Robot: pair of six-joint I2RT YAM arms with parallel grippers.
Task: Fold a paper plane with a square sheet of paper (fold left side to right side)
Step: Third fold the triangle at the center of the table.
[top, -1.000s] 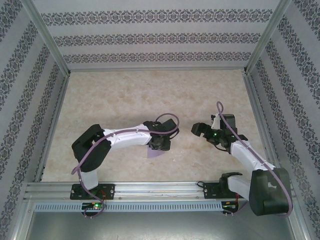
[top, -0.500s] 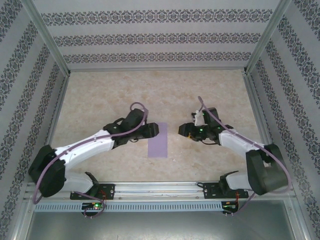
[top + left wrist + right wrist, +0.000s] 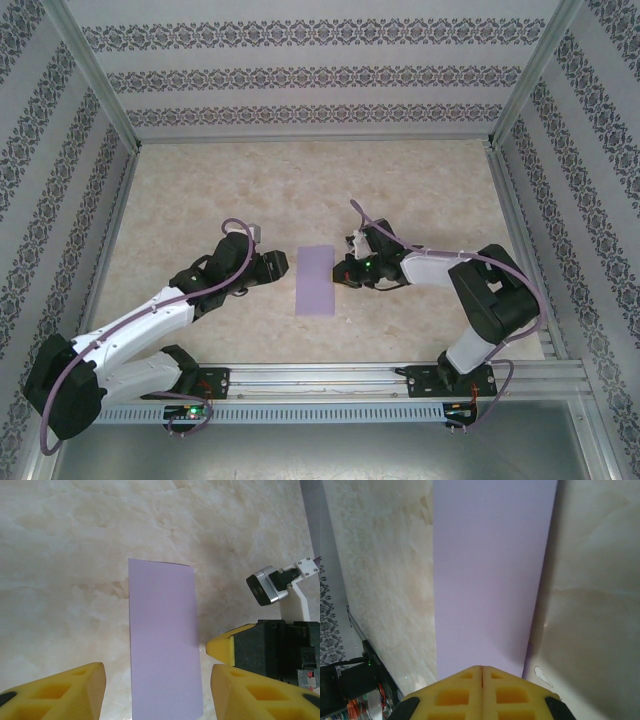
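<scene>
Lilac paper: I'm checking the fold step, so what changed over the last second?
The left gripper moved off the paper and pulled back left, open. The right gripper swung in to the paper's right edge and shut. The paper stayed put, folded.

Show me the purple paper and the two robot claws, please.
paper (image 3: pixel 316 280): overhead view, middle of the sheet.
left claw (image 3: pixel 158 669): left wrist view, the gap between its yellow fingertips.
right claw (image 3: pixel 481 670): right wrist view, where its closed yellow fingertips meet.
</scene>
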